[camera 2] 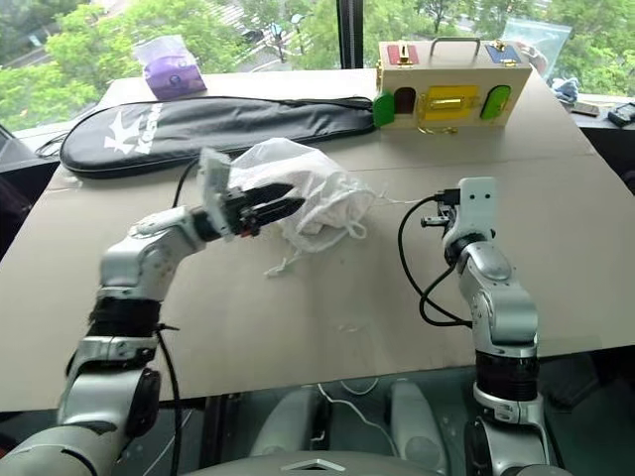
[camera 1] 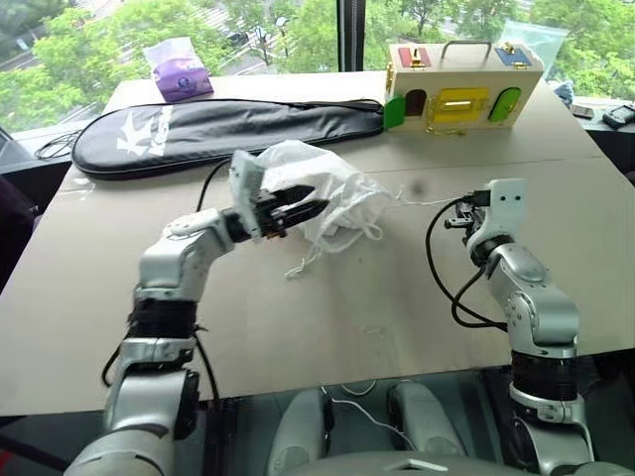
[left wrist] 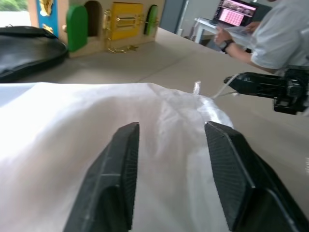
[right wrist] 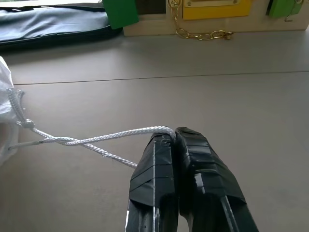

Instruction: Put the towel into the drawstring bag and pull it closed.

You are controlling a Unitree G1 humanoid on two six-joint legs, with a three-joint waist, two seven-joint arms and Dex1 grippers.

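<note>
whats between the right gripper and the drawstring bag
A white cord runs from the shut right gripper to the drawstring bag, over bare tabletop; the right wrist view shows it best.

It looked like an office or lab — a big table (camera 1: 327,327) stood by tall windows (camera 1: 288,30), and a person (left wrist: 270,38) sat at a laptop (left wrist: 236,12).
</note>
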